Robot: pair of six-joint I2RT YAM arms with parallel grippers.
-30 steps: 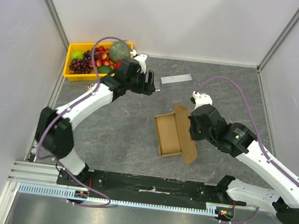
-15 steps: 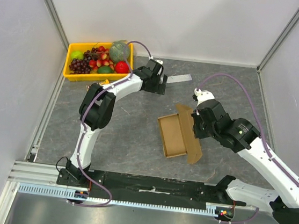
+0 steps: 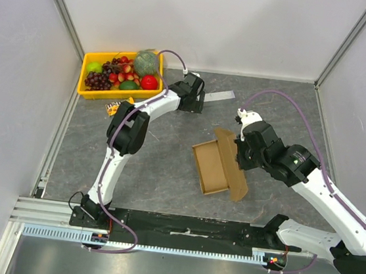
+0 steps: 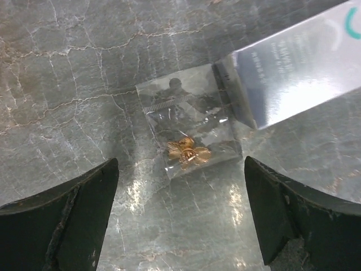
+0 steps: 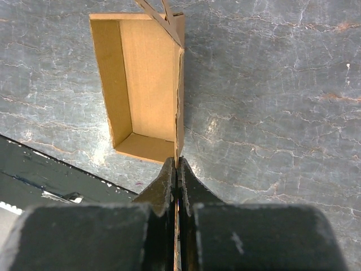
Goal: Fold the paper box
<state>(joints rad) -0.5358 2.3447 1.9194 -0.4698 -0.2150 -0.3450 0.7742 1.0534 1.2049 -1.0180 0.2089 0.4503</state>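
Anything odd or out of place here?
A small clear bag of gold-coloured bits lies beside the silver strip, under the open left claw, away from the paper box, which sits askew with its flap pinched in the right claw.

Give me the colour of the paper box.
Plain brown; the paper box shows best in the right wrist view.

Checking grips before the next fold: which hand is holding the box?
The right hand, shut on the box's edge; the left hand is open, over a small clear bag, holding nothing.
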